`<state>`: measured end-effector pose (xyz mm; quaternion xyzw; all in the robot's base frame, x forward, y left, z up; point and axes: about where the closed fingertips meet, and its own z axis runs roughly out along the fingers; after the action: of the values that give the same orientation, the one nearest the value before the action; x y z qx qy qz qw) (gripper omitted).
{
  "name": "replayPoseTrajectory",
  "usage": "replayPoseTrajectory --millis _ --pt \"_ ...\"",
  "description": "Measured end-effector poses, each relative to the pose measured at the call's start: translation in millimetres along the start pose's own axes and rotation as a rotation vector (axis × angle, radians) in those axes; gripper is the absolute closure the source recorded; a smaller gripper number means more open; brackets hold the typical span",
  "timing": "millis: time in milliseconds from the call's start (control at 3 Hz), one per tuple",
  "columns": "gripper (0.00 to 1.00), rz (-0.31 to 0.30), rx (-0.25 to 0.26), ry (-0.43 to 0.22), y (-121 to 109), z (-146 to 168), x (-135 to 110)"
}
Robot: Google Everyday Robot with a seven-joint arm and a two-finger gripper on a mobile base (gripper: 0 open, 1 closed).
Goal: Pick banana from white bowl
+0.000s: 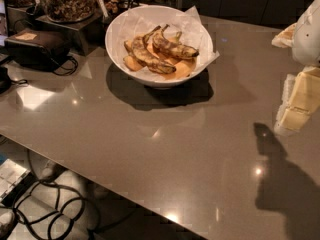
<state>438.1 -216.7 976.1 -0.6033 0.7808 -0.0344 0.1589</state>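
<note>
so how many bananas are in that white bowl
2. The front banana lies left of centre in the white bowl; the rear banana lies behind it, toward the right. Others may hide underneath. The gripper hangs at the right edge, away from the bowl.

A glossy grey-brown desk (165,149) fills most of the view and shows small bright spots of reflected light. Behind it stand dark cabinet fronts (240,1), and at the lower left black cables (50,209) lie on the pale floor (70,186). The gripper (299,101) is at the right edge, above the desk.
</note>
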Motion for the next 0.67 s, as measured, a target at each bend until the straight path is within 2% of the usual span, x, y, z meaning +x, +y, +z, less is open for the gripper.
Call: replayPoseTrajectory --millis 667 --pt "0.0 0.016 0.001 0.013 -3.7 -2.8 -3.6"
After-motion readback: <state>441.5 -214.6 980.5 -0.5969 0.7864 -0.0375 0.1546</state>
